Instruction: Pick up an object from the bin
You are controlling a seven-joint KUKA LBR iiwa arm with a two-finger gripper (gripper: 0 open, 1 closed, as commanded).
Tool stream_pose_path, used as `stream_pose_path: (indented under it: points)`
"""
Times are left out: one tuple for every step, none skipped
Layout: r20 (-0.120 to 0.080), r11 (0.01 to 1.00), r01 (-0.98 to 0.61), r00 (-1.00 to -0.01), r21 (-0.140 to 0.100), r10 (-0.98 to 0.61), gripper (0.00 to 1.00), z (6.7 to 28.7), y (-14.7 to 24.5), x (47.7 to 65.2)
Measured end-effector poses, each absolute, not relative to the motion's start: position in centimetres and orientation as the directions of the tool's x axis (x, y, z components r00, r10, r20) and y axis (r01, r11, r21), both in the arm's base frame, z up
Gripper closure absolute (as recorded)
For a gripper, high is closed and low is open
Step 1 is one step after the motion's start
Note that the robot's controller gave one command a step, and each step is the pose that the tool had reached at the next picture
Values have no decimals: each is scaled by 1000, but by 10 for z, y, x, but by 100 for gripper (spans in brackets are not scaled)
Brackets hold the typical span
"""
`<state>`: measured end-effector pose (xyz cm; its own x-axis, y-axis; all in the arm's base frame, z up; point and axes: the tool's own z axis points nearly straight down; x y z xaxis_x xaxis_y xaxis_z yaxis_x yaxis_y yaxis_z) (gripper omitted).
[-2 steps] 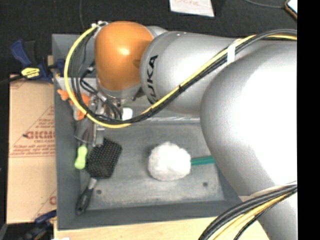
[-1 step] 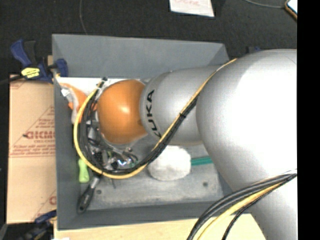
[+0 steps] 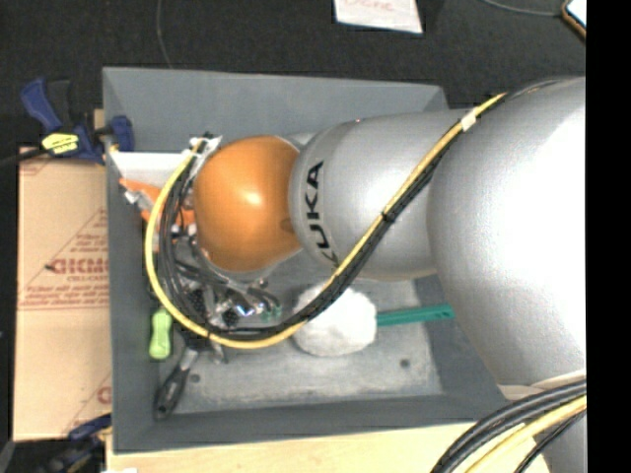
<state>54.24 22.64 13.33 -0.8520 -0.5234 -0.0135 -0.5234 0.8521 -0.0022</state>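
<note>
Robot's hand (image 3: 229, 308) sits low over the left of the bin (image 3: 325, 377), hidden under the orange cover (image 3: 246, 205), so I cannot tell how wide it stands. A green piece (image 3: 160, 333) and a black tool (image 3: 174, 384) lie just beside it and are probably the likeliest picks. A white fluffy ball (image 3: 340, 325) lies nearer the middle.

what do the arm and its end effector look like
The arm is built of fat, rounded silver-grey links, with black KUKA lettering near the wrist. A glossy orange dome cover caps the wrist. A yellow cable runs along the arm and loops round the cover, beside thin black cables. The end effector is a dark metal mechanism.
</note>
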Motion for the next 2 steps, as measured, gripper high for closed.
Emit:
stream_pose_path:
  points:
    - [-2,365,-931,-365,-2,-931,0,99,209,509]
    - [1,440,-898,-440,-12,-898,0,71,231,529]
